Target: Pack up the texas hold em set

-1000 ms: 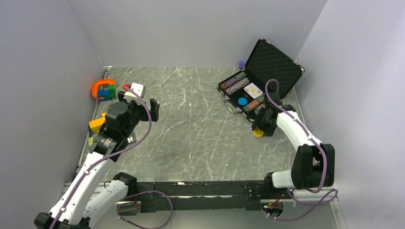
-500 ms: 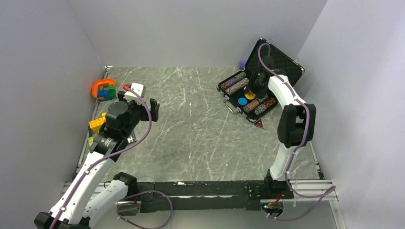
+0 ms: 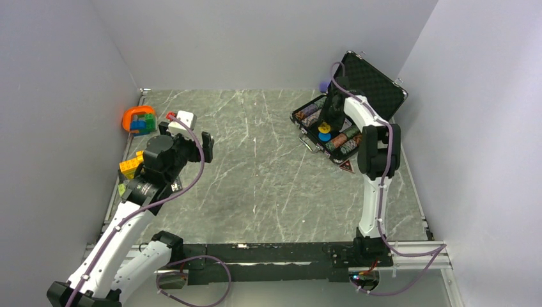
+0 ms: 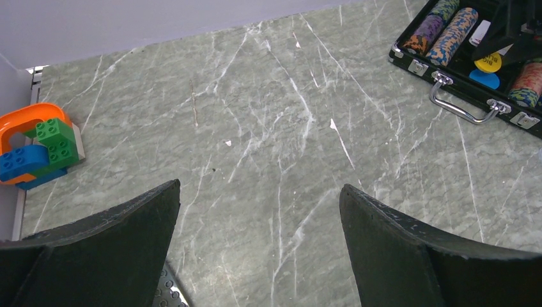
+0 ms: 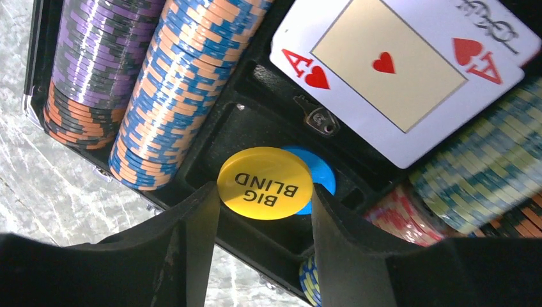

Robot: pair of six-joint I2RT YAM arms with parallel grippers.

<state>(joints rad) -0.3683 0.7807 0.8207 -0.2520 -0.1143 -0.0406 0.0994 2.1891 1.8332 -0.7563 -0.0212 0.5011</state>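
Now, right hand [image 5: 263, 195]: holding yellow disc [image 5: 265, 182].
Change: I lifted it off bench [image 3: 268, 166] to case [image 3: 377, 82], two o'clock; release next.
Left hand [image 4: 259, 187]: wide.

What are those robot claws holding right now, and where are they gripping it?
The right gripper pinches the yellow BIG BLIND disc by its opposite edges, over the open case. The left gripper holds nothing.

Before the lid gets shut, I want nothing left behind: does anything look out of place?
A small dark triangular piece lies on the table just outside the case; I cannot tell what it is. The right gripper holds the yellow disc above the blue disc, not yet down.
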